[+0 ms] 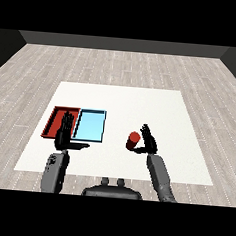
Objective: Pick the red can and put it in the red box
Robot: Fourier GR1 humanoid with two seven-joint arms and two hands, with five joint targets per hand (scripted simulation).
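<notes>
The red can point(133, 140) stands upright on the white table point(141, 107), right of the trays. My right hand point(148, 141) is just to its right, fingers straight and raised, thumb reaching toward the can's base; whether it touches the can I cannot tell. The red tray point(54, 119) lies at the left, with the light blue tray point(90, 125) beside it. My left hand point(64, 132) hovers open over the red tray's near right corner, fingers pointing away and thumb stuck out to the right, hiding part of the tray.
Bare white table surface stretches behind and to the right of the can. The table's near edge runs just below both hands, and wooden floor surrounds the table.
</notes>
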